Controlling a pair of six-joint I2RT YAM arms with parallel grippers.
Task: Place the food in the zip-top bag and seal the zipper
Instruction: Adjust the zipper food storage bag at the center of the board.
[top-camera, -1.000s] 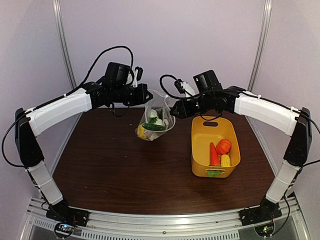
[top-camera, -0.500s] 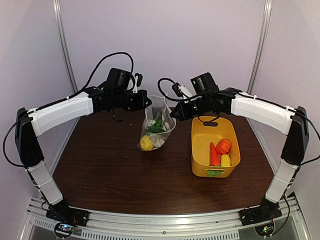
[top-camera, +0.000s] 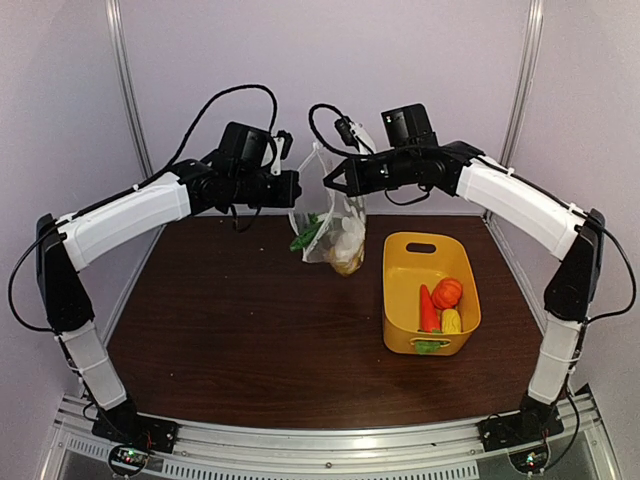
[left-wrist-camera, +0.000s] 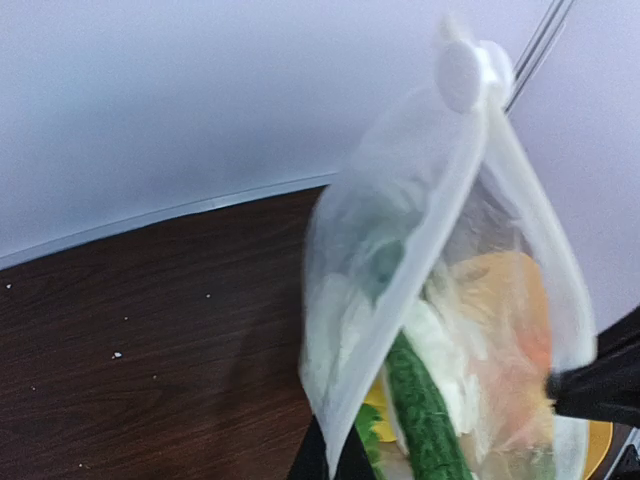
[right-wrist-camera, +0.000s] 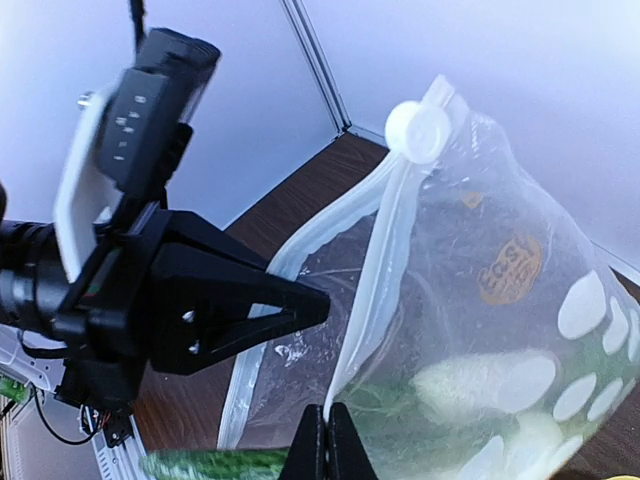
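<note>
Zip-top bag (top-camera: 335, 215) hangs just under and between my left pincer (top-camera: 297, 188) and right pincer (top-camera: 329, 180), both clenched on its zipper (right-wrist-camera: 372, 280). With food (top-camera: 346, 242) weighing it down, I reckon that slick plastic could slide out and dump everything.

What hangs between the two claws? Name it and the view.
The clear bag of toy vegetables hangs between the left claw and right claw; the top view shows it.

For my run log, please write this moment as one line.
left pincer: shut on zip-top bag | right pincer: shut on zip-top bag | contents: some food inside | yellow basket: holds more food
</note>
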